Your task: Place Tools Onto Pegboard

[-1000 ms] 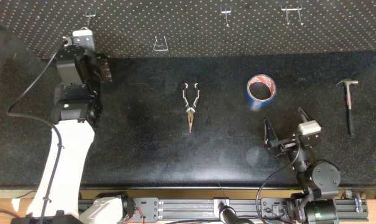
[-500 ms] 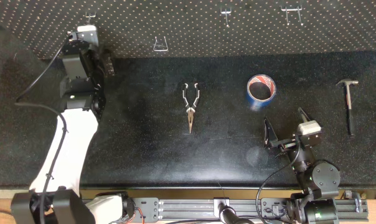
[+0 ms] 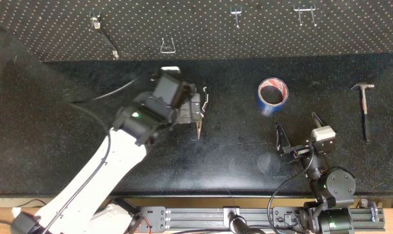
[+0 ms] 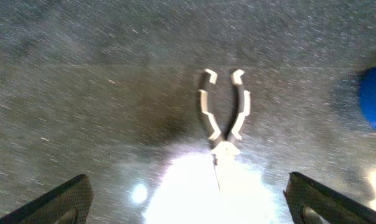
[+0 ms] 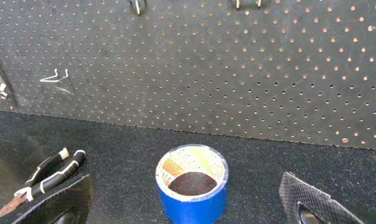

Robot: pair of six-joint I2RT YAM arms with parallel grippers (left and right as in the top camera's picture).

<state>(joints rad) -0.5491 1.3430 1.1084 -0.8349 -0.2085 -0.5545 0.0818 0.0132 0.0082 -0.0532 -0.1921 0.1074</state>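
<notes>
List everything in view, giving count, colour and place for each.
pegboard: one, black, along the far edge
hooks: four, metal, on the pegboard
slim metal piece: one, silvery, hanging from the leftmost hook
pliers: one, pale handles, mat centre
tape roll: one, blue, on the mat right of the pliers
hammer: one, dark handle, mat's right end
mat: one, black, covering the table
left tool: one, black, open, above the pliers
right tool: one, black, open, on the near side of the tape roll
</notes>
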